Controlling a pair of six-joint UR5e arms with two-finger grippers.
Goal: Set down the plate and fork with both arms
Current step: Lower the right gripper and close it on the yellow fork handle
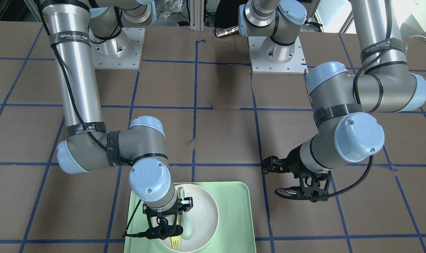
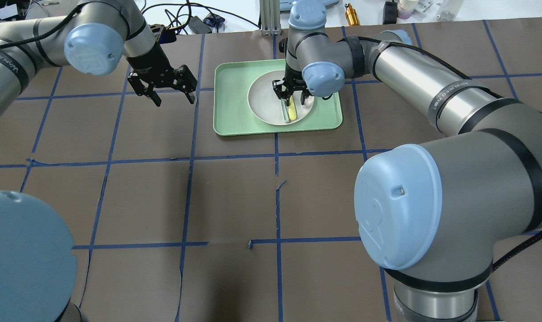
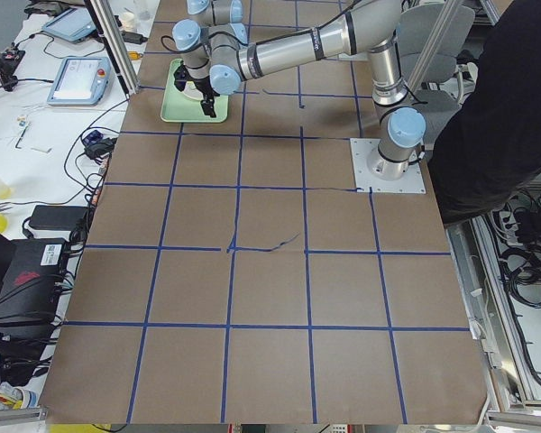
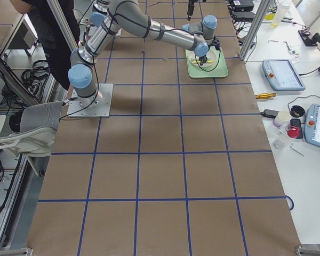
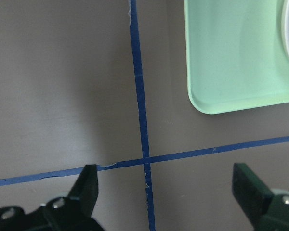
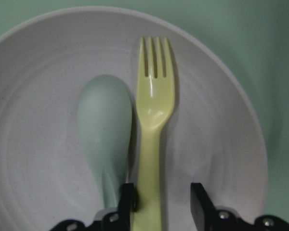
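Between the right fingers: the fork's handle! They're spread either side of it, one close against the handle, a strip of plate showing before the other, so no clamp on it.
Fork: yellow-green, lying flat in the plate, tines pointing away from the wrist camera.
Spoon: pale grey-green, right alongside the fork, its bowl level with the fork's neck, its handle tucked by the same finger.
Plate: off-white and round, carrying both pieces, sitting about mid-tray.
Tray: mint green, flat on the worktop, at the far side from the robot's bases.
Left fingers: wide apart and holding nothing, hanging over a crossing of blue tape lines, just off a rounded corner of the tray.
Worktop: brown, ruled into squares with blue tape.
Right arm: stretched far out, wrist turned straight down over the plate.
Left arm: reaching out beside the tray, its tool tilted down toward the worktop, well apart from the plate.
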